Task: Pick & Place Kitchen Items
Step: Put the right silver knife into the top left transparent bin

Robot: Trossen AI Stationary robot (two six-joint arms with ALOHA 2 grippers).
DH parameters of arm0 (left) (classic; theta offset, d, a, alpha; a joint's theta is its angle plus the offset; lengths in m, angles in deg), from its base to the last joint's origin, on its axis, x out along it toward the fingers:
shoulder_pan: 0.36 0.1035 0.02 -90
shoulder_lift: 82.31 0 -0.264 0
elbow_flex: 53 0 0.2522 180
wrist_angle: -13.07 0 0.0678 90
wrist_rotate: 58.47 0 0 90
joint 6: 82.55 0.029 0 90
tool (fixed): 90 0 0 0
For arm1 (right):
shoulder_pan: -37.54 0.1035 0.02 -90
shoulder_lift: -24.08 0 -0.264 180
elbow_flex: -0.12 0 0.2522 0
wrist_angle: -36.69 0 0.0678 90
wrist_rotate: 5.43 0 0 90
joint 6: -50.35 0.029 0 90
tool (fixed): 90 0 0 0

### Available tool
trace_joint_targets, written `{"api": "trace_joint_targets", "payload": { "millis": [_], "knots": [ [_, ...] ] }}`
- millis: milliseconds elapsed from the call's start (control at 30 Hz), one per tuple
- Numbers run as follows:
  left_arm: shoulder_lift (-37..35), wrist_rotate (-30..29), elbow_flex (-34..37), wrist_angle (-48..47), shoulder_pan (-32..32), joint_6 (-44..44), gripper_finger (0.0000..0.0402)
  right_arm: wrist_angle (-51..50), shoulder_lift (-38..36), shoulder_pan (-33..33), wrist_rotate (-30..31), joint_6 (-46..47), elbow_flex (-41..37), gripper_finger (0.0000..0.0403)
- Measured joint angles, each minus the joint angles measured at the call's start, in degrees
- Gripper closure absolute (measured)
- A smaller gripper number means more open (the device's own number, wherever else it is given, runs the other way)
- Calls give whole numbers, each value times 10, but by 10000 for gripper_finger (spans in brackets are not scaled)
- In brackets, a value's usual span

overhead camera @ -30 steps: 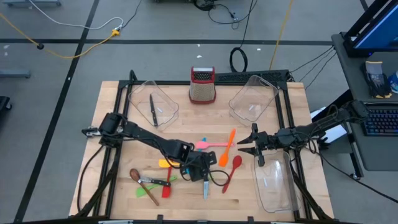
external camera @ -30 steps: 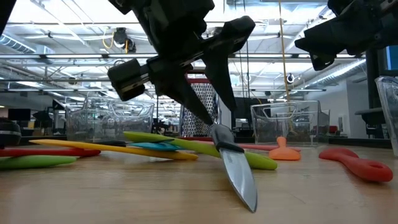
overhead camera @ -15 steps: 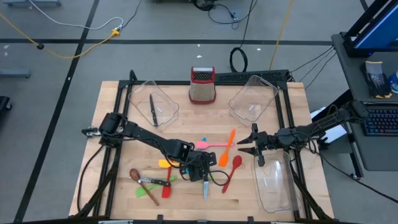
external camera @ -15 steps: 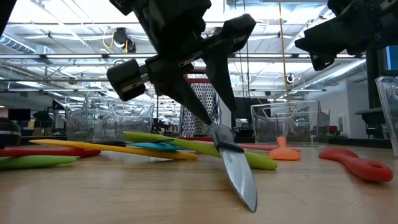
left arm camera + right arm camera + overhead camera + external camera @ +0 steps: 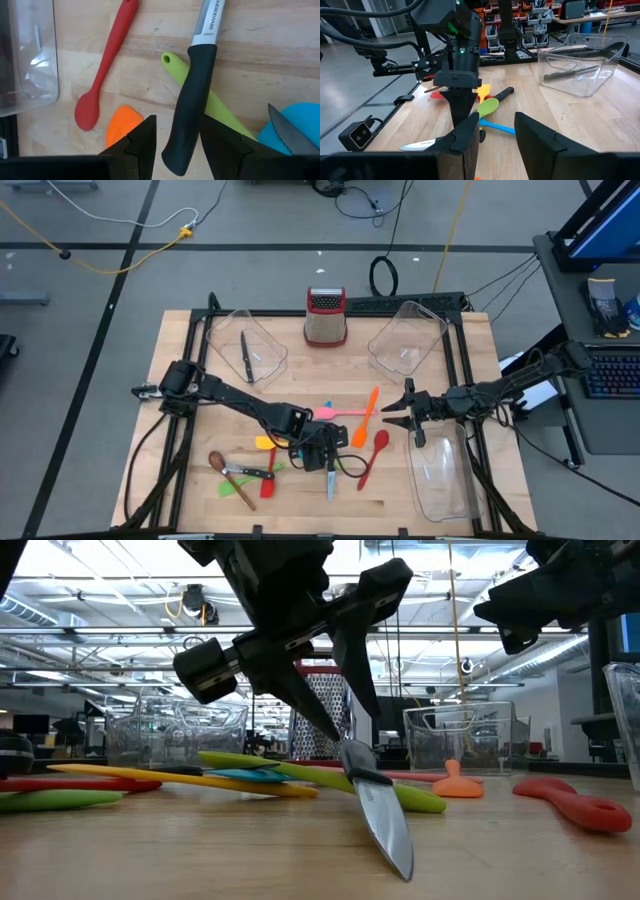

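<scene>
Black-handled steel knife [image 5: 372, 802] unheld between my left gripper's [image 5: 177, 142] part-open fingers, blade tip down on wood (green spatula [image 5: 212, 102] underneath); right gripper [image 5: 492, 132] open.

Both arms are dark, jointed tubes trailing black cables. The left gripper [image 5: 340, 690] has a boxy black body, a round knob on its side and flat tapering fingers. A small green light glows on its wrist.
</scene>
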Motion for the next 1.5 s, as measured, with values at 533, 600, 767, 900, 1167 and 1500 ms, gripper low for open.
{"api": "trace_joint_targets", "payload": {
  "millis": [533, 600, 767, 900, 1167, 1500],
  "knots": [
    [23, -20, -3, 13, 3, 11, 250, -3, 0, -7, 0, 0, 0, 287],
    [22, -20, -3, 17, 3, 17, 250, -5, 0, -10, 0, 0, -1, 287],
    [22, -20, -3, 16, 3, 26, 250, -5, 0, -14, -2, 0, -1, 287],
    [22, -20, -3, 17, 3, 27, 250, -3, 0, -14, -2, 0, 0, 287],
    [22, -20, -3, 20, 4, 31, 250, 0, 0, -14, -2, 0, 0, 287],
    [53, -65, -2, 50, 4, 59, 250, -2, 0, -14, -2, 0, 0, 287]
  ]
}}
